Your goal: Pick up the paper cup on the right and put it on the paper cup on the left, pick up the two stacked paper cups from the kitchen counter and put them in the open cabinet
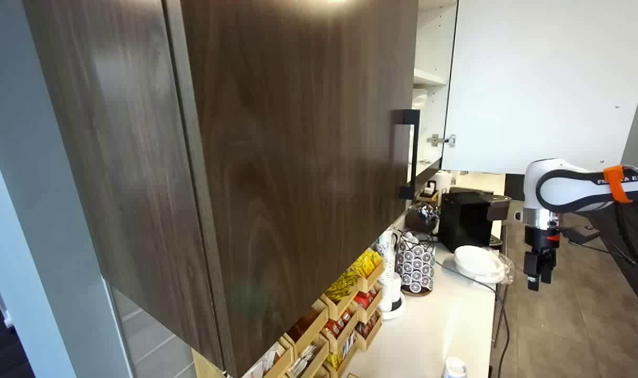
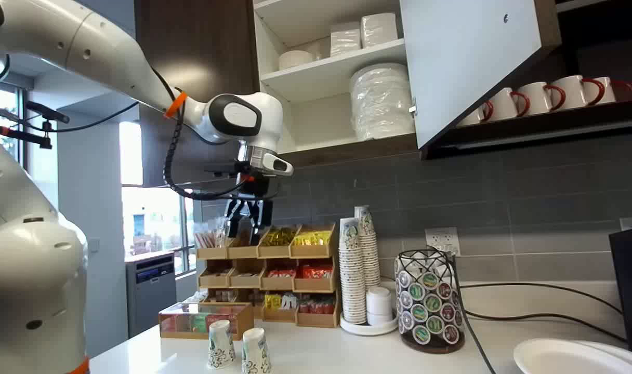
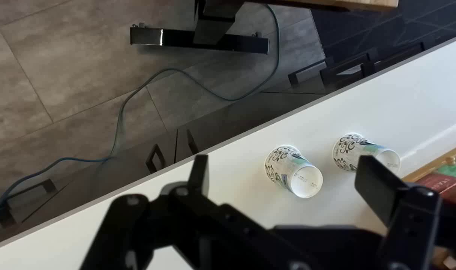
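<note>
Two patterned paper cups stand upside down and apart on the white kitchen counter (image 2: 342, 356). The left cup (image 2: 256, 352) shows between my fingers in the wrist view (image 3: 284, 167). The right cup (image 2: 221, 344) is partly behind a finger in the wrist view (image 3: 357, 150). One cup top (image 1: 455, 366) shows at the bottom of an exterior view. My gripper (image 2: 243, 238) points down, open and empty, high above the counter; it also shows in an exterior view (image 1: 539, 281) and the wrist view (image 3: 282, 167). The open cabinet (image 2: 316, 122) has pale shelves and its door swung out.
Wrapped plates (image 2: 381, 101) stand in the cabinet. A wooden condiment rack (image 2: 277, 280), tea box (image 2: 207, 319), cup stacks (image 2: 353, 280), pod holder (image 2: 430, 306) and white plates (image 2: 565, 358) line the counter. A black handle (image 1: 411, 155) juts from a closed brown door (image 1: 298, 131).
</note>
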